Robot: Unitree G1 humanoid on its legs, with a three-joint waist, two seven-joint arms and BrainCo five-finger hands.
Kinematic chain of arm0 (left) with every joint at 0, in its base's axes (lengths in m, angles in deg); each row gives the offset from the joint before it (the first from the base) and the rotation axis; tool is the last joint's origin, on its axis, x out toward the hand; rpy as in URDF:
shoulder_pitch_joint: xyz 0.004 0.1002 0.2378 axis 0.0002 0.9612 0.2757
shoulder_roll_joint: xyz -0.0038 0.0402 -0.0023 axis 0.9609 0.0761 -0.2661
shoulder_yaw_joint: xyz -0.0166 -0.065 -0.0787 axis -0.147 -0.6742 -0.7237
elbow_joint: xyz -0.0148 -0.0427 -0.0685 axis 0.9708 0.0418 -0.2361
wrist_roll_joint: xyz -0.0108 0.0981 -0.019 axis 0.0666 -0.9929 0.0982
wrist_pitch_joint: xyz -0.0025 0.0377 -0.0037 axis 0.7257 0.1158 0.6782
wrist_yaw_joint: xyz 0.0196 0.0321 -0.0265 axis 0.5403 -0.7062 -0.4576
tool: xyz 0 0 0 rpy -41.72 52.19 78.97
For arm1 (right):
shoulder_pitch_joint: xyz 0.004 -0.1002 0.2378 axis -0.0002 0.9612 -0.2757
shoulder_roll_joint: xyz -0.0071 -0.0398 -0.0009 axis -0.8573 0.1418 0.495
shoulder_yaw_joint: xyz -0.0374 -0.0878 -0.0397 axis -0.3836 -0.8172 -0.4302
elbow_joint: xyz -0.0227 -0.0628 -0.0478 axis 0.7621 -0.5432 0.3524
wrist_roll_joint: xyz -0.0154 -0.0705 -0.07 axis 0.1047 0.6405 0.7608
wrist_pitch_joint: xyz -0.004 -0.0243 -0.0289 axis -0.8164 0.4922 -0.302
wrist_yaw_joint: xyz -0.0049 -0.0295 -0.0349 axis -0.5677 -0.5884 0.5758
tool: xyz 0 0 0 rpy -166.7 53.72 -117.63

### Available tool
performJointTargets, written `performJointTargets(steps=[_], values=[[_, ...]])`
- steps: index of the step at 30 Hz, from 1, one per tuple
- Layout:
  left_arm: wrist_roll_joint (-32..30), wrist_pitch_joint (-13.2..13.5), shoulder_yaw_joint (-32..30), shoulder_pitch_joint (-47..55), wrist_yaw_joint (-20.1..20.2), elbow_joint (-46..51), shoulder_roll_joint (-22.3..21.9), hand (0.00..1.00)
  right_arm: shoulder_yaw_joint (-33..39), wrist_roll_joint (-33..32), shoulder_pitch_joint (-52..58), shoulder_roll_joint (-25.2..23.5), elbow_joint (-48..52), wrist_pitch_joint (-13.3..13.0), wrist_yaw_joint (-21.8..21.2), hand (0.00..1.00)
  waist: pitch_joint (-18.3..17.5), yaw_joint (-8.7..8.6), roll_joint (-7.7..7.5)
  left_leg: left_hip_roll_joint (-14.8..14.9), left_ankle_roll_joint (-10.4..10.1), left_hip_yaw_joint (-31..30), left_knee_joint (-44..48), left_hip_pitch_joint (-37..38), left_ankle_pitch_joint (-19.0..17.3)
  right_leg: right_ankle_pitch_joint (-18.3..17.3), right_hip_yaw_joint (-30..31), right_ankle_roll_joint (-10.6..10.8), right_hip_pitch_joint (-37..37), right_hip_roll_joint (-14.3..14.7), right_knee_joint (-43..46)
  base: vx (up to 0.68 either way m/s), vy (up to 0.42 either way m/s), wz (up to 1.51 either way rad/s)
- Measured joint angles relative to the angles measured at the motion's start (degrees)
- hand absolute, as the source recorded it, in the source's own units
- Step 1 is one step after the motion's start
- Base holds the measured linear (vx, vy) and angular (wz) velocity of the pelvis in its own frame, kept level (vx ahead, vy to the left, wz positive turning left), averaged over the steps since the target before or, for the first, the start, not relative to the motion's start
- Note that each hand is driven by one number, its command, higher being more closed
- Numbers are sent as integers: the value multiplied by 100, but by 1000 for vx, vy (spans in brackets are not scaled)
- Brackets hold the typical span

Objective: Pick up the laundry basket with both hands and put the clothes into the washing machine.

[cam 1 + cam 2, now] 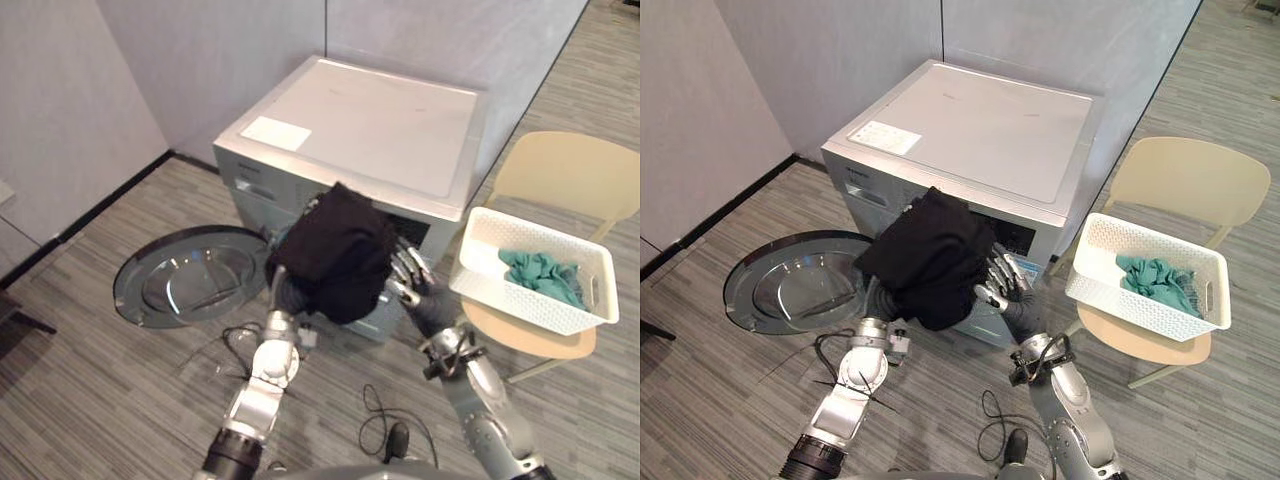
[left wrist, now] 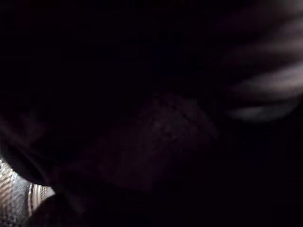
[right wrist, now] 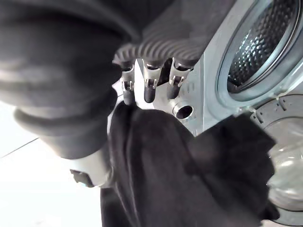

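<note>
Room: grey striped floor (image 1: pixel 120 390), closed in by plain grey walls (image 1: pixel 200 60) behind and to the left.
Washing machine (image 1: pixel 370 120): set in the corner with its flat top bare; its back edge is near the wall.
Door (image 1: pixel 190 275): swung fully open to the robot's left and low over the floor, taking up the space on that side of the machine.
Drum opening (image 3: pixel 265 42): uncovered, with its round rim and perforated metal inside seen past the right hand.
Black garment (image 1: pixel 335 250): a bunched dark bundle held up in front of the machine's face, between the two hands and at the mouth of the opening.
Left hand (image 1: pixel 285 298): buried beneath the garment; I cannot tell whether it grips or lies flat.
Right hand (image 1: pixel 412 282): fingers (image 3: pixel 148 92) spread straight, with their tips against the garment's right side and nothing clasped.
Chair (image 1: pixel 570 170): pale, just beside the machine's right side.
Basket (image 1: pixel 520 300): white, resting on the chair seat, its near corner past the seat's edge and close to the right arm.
Teal clothes (image 1: pixel 540 272): crumpled in the basket's far end.
Open room: bare floor in front of the door and out to the left wall.
</note>
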Motion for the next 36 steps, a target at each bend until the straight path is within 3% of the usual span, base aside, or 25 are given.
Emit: performJointTargets(steps=[8,16,19,21,24,25,31,34,36], values=[[678,37,-451,2,31,456,-212,100,997,448,78,-25,-452,39,32,0,5,-7,3,0,-1,30,-2,37,-3,-1,22,0,18,5,1,0,0,0],[1829,44,-896,295,43,739,-397,100,2379,385,79,-944,-1136,6,687,0,37,-31,28,3,-13,36,-13,54,-14,-5,24,3,3,14,-5,0,0,0],[2237,54,-978,357,36,817,-460,100,2856,-68,-44,-1386,-1391,-192,973,0,59,-19,36,2,-13,35,-13,66,-14,-5,23,3,-3,13,-5,0,0,0],[2668,66,-967,430,29,832,-491,100,3284,-741,-247,-1824,-1550,-557,1323,0,111,-12,47,-1,-13,35,-12,66,-14,-5,22,3,-4,10,-5,0,0,0],[3147,67,-935,478,23,834,-522,100,3433,-1375,-298,-2003,-1564,-955,1616,0,171,-10,59,-2,-12,34,-12,61,-15,-6,21,3,-12,9,-6,0,0,0],[3595,67,-919,482,25,834,-522,100,3443,-1796,-299,-2012,-1563,-1207,1887,0,185,-8,76,-2,-15,34,-12,61,-18,-6,17,4,-12,9,-5,0,0,0],[4540,217,-878,647,61,833,-519,100,3590,-2340,-232,-2063,-1973,-1437,2178,0,265,-6,107,0,-7,31,55,77,-69,-111,3,53,-9,-39,165,-4,1,2],[4873,246,-763,797,152,814,-512,100,3551,-2550,-36,-2056,-2243,-1474,2229,0,483,-2,129,9,26,57,369,159,-287,-568,47,92,-192,-233,1017,-5,25,1],[5193,299,-736,1039,174,807,-508,100,3360,-2650,-20,-2042,-2716,-1383,2220,0,611,18,17,31,32,279,696,182,-587,-1040,-179,-100,-647,-549,2199,-33,12,-43]])
